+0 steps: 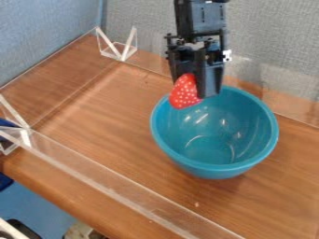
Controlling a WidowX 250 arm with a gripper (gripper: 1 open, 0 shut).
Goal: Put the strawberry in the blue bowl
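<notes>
Over the back edge of the blue bowl [214, 130] hangs the strawberry [185, 91]. The gripper [196, 82] is closed tight on it and holds it up in the air. The fruit is not touching the bowl. It sits just above the rim, on the side away from us.

Only one camera looks at this table [88, 103], so this is the one view to go by. The black arm comes down from the top, and its two fingers pinch the top part of the fruit. I cannot see the green leaves, so they may be hidden between the fingers.

The strawberry is long from top to tip. Its narrow end is up by the fingers and its fat, round end aims down, tilted a little to the left.

It looks very light and small, so it should be easy to carry. It may be soft, so a hard squeeze could squash it. Its skin could be a bit slippery too. Holding it by the narrow top part seems fine, though there is less to grab there.

The bowl is empty and wide, so the fruit still has to go in.
</notes>
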